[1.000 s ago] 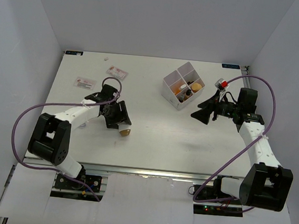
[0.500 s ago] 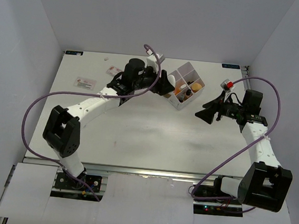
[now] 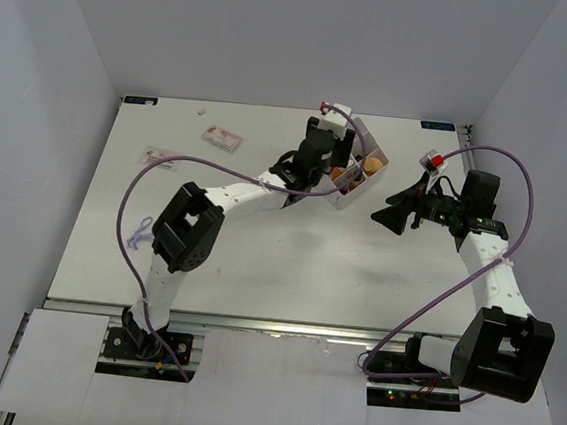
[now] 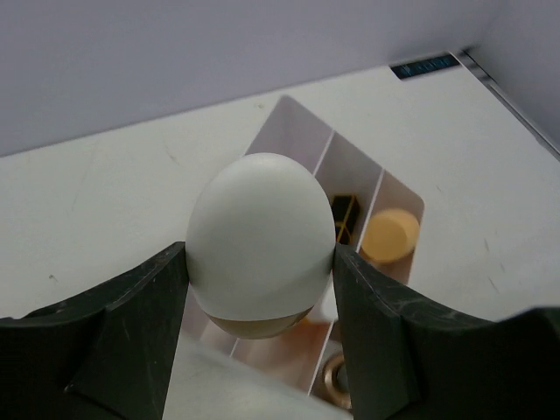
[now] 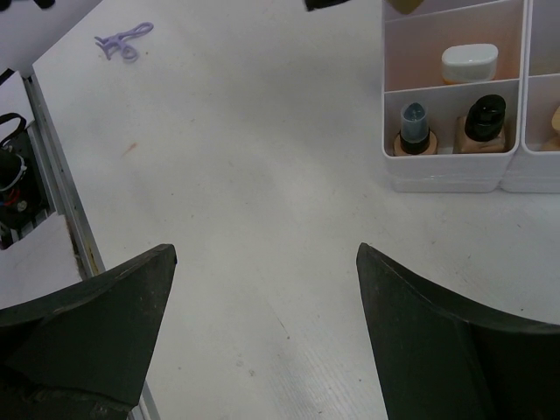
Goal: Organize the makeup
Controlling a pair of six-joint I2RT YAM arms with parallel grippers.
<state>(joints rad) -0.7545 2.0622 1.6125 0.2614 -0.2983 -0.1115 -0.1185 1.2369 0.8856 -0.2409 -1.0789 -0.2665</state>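
A white egg-shaped sponge (image 4: 261,236) with a tan base is held between my left gripper's (image 4: 261,262) two black fingers, which are shut on its sides. It hangs just over the white four-compartment box (image 4: 293,131); from above, the left gripper (image 3: 320,164) sits at the box's (image 3: 372,148) left side. Inside the box I see a black-and-gold lipstick (image 4: 346,216) and an orange-yellow cap (image 4: 389,234). The right wrist view shows a white-capped item (image 5: 470,63) and two beige dark-capped bottles (image 5: 484,120) in it. My right gripper (image 5: 265,249) is open over bare table, right of the box (image 5: 437,175).
Two small printed cards (image 3: 222,137) (image 3: 158,157) lie at the back left of the table. A small purple loop (image 5: 122,39) lies on the table's left side. The left arm's purple cable (image 3: 128,208) arcs over that side. The table's metal front rail (image 5: 52,175) runs along the near edge.
My left arm has swung from the left-middle of the table up and right to the box, carrying the sponge. The right gripper has barely moved and stays open.
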